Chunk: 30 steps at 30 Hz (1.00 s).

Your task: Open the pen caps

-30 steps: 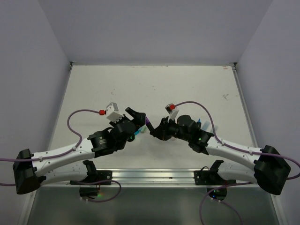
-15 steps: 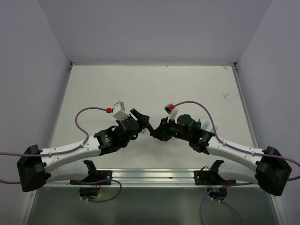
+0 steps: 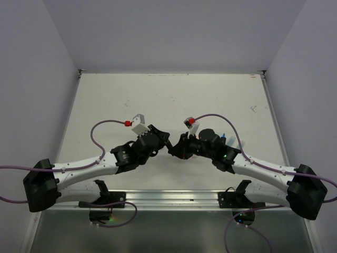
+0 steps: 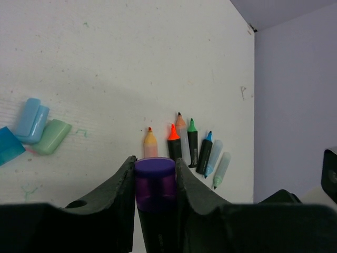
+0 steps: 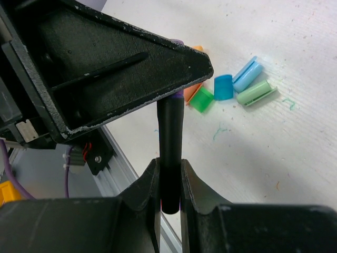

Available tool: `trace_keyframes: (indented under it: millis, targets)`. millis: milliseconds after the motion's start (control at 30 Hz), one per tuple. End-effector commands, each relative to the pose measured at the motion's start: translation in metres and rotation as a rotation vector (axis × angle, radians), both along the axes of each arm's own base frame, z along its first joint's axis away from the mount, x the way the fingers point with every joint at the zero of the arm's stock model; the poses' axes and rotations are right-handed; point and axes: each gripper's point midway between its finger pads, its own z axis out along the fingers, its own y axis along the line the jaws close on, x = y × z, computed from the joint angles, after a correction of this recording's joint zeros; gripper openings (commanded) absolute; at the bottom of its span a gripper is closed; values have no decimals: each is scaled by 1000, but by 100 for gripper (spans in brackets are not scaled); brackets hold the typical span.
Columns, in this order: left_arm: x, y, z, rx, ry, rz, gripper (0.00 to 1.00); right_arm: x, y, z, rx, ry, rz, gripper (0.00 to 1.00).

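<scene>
Blue cap (image 4: 6, 146) half cut off at left wrist view's edge.

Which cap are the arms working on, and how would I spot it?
On the white table, find where the two arms meet tip to tip. There the left pincer flanks a purple cap on a black marker that the right pincer grips. It is the only purple one, and the only cap on a pen; the other caps lie loose.
</scene>
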Motion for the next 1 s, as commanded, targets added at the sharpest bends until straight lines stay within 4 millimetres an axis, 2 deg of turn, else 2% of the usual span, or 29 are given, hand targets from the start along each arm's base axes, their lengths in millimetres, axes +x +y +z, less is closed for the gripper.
trace_keyframes:
  millis: [0, 33, 100, 133, 367, 400, 467, 500, 533, 567, 667, 800, 833, 900, 933, 967]
  targets:
    - [4, 2, 4, -8, -24, 8, 22, 5, 9, 26, 56, -60, 20, 0]
    - [5, 3, 6, -15, -26, 14, 10, 4, 8, 24, 53, -55, 17, 0]
    - [6, 7, 6, -10, -26, 24, 0, 3, 7, 20, 49, -49, 22, 0]
    - [12, 16, 6, 5, -28, 44, 0, 0, 4, 14, 30, -39, 23, 0]
    - [28, 37, 1, 70, -46, 90, 0, -12, -5, 5, -3, -10, 36, 0]
    - [35, 44, -3, 92, -42, 106, 0, -14, -7, 7, -2, -16, 33, 0]
    - [45, 52, -10, 145, -35, 107, 0, -22, -14, -2, -40, 2, 41, 0]
    - [55, 65, -14, 162, -25, 132, 0, -23, -18, -4, -56, 7, 30, 0]
    - [64, 67, -6, 139, -56, 151, 0, -27, -21, -4, -54, 7, 32, 0]
    - [72, 78, -9, 165, -59, 173, 0, -29, -25, -7, -67, 19, 27, 0]
    - [88, 91, -8, 185, -66, 200, 0, -36, -36, -18, -107, 59, 15, 0]
    - [94, 99, -5, 185, -72, 219, 0, -36, -44, -23, -124, 56, -13, 0]
    - [93, 100, -7, 192, -64, 218, 0, -32, -46, -23, -131, 50, -36, 0]
    - [89, 101, -6, 198, -61, 206, 0, -22, -53, -37, -205, 69, -100, 0]
    - [84, 103, -13, 220, -40, 196, 0, -14, -53, -35, -234, 64, -129, 0]
    - [81, 106, -13, 220, -33, 197, 0, -13, -57, -44, -286, 82, -135, 0]
